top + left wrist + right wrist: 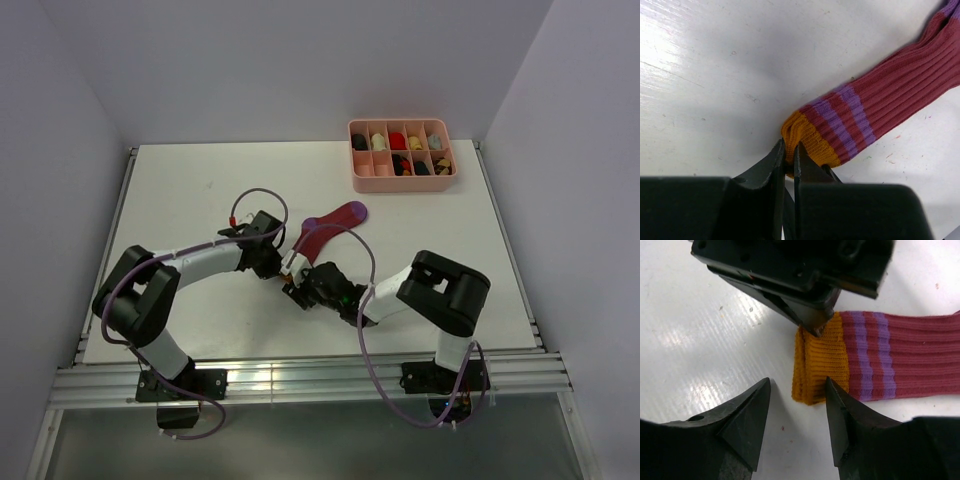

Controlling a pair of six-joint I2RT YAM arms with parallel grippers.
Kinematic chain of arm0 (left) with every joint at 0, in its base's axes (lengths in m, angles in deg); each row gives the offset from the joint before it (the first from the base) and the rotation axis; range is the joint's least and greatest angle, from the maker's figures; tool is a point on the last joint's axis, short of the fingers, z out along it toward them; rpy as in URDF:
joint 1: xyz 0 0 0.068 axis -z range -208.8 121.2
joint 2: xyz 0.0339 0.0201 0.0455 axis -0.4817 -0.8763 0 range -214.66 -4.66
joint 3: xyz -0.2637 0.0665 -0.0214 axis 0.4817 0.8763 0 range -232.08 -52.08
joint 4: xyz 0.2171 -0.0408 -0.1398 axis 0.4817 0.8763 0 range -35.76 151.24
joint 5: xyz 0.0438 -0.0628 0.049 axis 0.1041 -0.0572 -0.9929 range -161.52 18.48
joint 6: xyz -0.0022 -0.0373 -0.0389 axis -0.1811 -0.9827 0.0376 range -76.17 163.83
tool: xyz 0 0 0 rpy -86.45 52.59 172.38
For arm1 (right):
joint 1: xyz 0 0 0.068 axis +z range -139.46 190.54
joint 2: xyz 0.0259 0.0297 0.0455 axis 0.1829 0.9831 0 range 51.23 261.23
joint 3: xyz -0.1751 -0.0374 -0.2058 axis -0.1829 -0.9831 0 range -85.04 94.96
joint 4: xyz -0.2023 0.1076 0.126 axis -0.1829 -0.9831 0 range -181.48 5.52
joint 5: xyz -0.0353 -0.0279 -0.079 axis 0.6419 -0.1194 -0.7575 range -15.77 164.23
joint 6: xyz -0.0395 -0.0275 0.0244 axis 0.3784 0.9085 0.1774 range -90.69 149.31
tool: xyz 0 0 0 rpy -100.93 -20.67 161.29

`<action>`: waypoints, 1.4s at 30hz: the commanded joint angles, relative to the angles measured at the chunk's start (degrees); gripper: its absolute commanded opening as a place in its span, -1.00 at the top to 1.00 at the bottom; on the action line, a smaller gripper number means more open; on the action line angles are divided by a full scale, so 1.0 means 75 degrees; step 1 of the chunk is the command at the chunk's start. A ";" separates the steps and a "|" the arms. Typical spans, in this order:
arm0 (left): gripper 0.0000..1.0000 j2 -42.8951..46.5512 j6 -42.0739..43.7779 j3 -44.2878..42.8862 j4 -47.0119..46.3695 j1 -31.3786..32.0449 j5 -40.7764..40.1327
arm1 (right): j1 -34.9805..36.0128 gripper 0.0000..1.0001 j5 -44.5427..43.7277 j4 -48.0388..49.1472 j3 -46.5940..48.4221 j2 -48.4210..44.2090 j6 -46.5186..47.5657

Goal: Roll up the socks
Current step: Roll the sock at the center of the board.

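Observation:
The socks lie flat on the white table as a dark red ribbed length with purple stripes and an orange cuff. In the left wrist view the socks run up to the right, and my left gripper is shut on the cuff's edge. In the right wrist view my right gripper is open just in front of the cuff, one finger beside the cuff's near corner and the other on bare table. The left gripper pinches the cuff's far corner there. Both grippers meet at the cuff end.
A pink divided tray with several small rolled sock bundles sits at the back right of the table. Purple cables loop over both arms. The table's raised edges run along left and right.

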 commanded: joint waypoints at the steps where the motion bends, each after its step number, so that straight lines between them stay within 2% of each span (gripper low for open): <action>1: 0.99 -0.0027 0.0226 -0.0311 0.0190 -0.0050 0.0230 | 0.0139 -0.09 -0.0697 0.0632 0.0278 0.0246 0.0390; 11: 0.99 -0.0121 0.0308 -0.0429 0.0284 -0.0132 0.0418 | 0.0549 -0.03 -0.1389 0.0995 0.0372 0.0703 0.0789; 16: 0.99 -0.0144 0.0355 -0.0499 0.0331 -0.0155 0.0442 | 0.0573 0.11 -0.1425 0.0972 0.0465 0.0868 0.0860; 19: 0.99 -0.0144 0.0343 -0.0464 0.0296 -0.0167 0.0512 | 0.0573 0.24 -0.1378 0.1031 0.0466 0.0926 0.0813; 22: 0.99 -0.0156 0.0331 -0.0441 0.0261 -0.0178 0.0571 | 0.0573 0.48 -0.1331 0.0855 0.0559 0.0950 0.0801; 25: 0.99 -0.0144 0.0331 -0.0429 0.0237 -0.0213 0.0559 | 0.0573 0.84 -0.1191 0.0692 0.0594 0.0903 0.0696; 26: 0.99 -0.0110 0.0331 -0.0429 0.0237 -0.0237 0.0547 | 0.0573 1.00 -0.1074 0.0563 0.0618 0.0857 0.0673; 28: 0.99 -0.0028 0.0308 -0.0429 0.0202 -0.0295 0.0524 | 0.0561 1.00 -0.0922 0.0375 0.0664 0.0809 0.0486; 35: 0.92 0.0371 0.0226 -0.0429 0.0003 -0.0635 0.0465 | -0.0129 1.00 0.0847 -0.0328 0.0770 0.0423 -0.0475; 42: 0.59 0.0828 0.0062 -0.0300 -0.0149 -0.0916 0.0290 | -0.1172 1.00 0.2898 -0.0470 0.0840 0.0188 -0.1926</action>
